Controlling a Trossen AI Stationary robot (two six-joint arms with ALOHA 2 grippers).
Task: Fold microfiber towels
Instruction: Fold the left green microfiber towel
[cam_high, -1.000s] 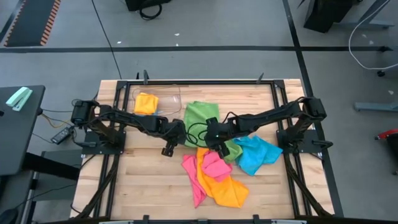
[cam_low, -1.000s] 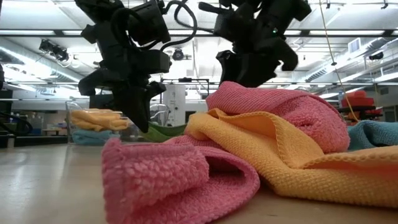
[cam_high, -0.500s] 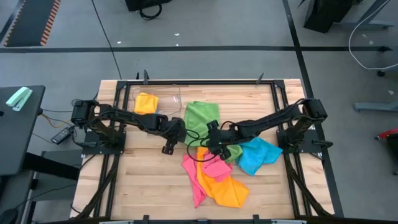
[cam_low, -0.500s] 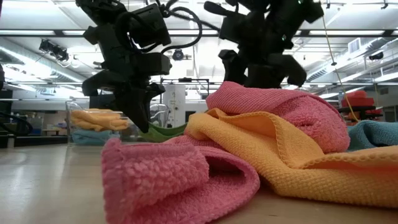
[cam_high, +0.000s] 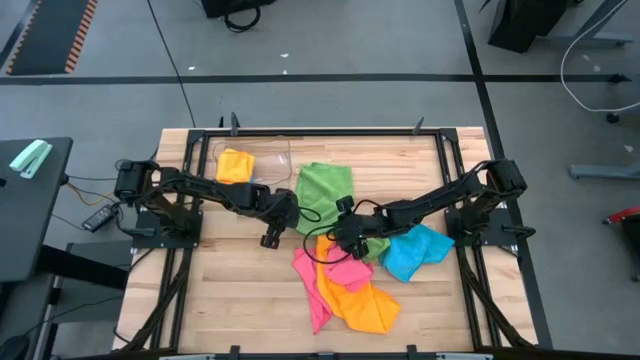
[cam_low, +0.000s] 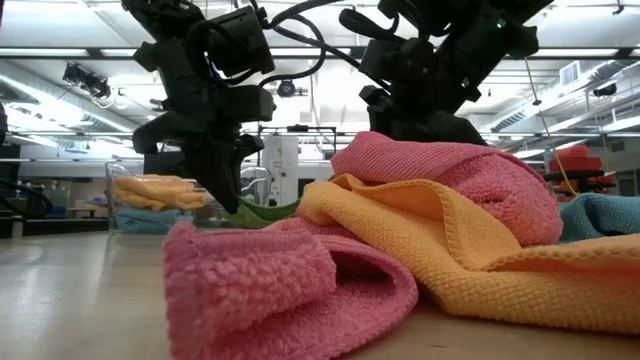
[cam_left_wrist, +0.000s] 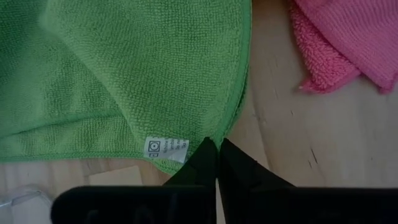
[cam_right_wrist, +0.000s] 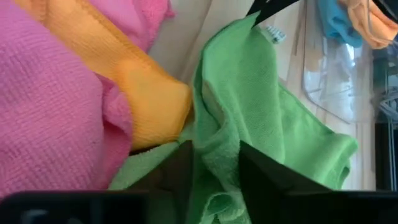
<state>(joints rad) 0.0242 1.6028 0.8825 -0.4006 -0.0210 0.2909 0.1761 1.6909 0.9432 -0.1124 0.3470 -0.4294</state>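
A green towel (cam_high: 325, 190) lies spread at the table's middle, its near part bunched. Just near of it lie pink (cam_high: 345, 268) and orange (cam_high: 365, 305) towels in a heap, with a blue towel (cam_high: 415, 250) to their right. My left gripper (cam_left_wrist: 217, 148) is shut at the green towel's near left corner. My right gripper (cam_right_wrist: 214, 165) slants down onto the towel's bunched near right part, its fingers closing on a fold. In the low view the pink towel (cam_low: 460, 175) hides the right fingertips. My left gripper pinches the green towel's near left corner (cam_left_wrist: 202, 140) beside its white label, between its two fingertips, slanting steeply down from the table's left. The rest of the towel lies on the table. My right gripper has a bunched fold of the green towel (cam_right_wrist: 217, 149) between its two fingers, several layers. It slants down from the table's right. The fold lies against the orange towel (cam_right_wrist: 152, 106).
A clear plastic bin (cam_high: 262, 160) with an orange-yellow towel (cam_high: 235, 165) in it stands at the far left, just behind the left arm. Bare wood lies along the near left (cam_high: 230, 290) and the far right of the table.
My right gripper has sunk, tipping as it went, down onto the green towel's bunched near part beside the pink and orange heap. The left arm has kept still.
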